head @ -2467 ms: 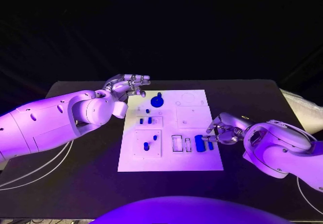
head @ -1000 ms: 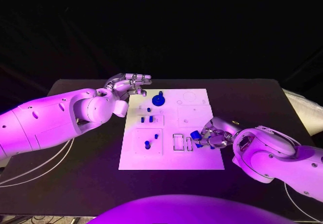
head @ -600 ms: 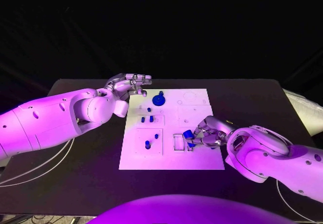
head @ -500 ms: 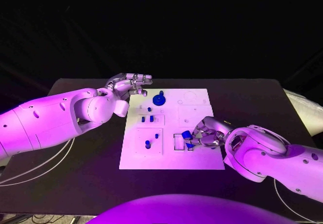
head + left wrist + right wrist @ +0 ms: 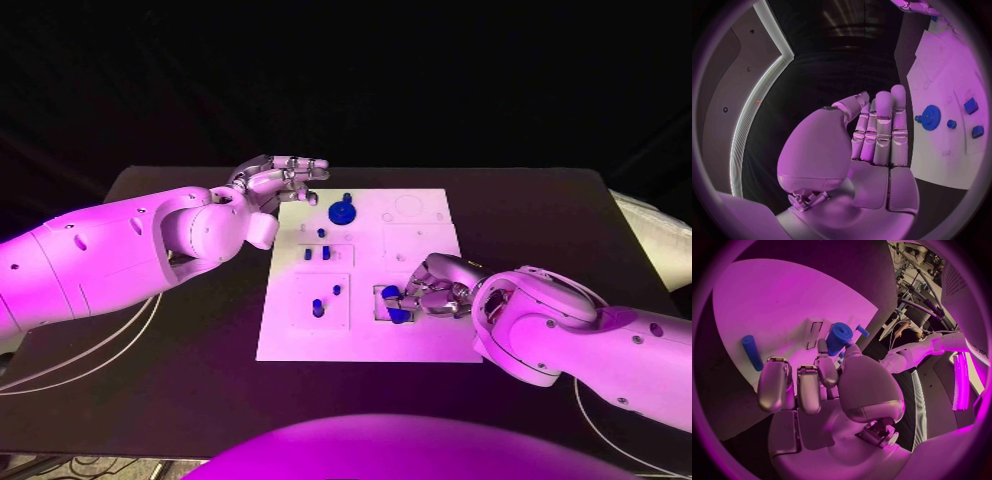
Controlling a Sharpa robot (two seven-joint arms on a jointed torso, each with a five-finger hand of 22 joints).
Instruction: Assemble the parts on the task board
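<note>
Seating the blue block [image 5: 392,293], pinched by the right robot hand [image 5: 428,287], needs square alignment over the task board [image 5: 418,346] slot; the left robot hand [image 5: 277,182] hovers empty, fingers apart.

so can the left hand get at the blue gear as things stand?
Probably yes. The left hand holds nothing and sits at the board's far left corner, with the gear right beside it and nothing between them. The right hand is busy with a blue part nearer the robot.
</note>
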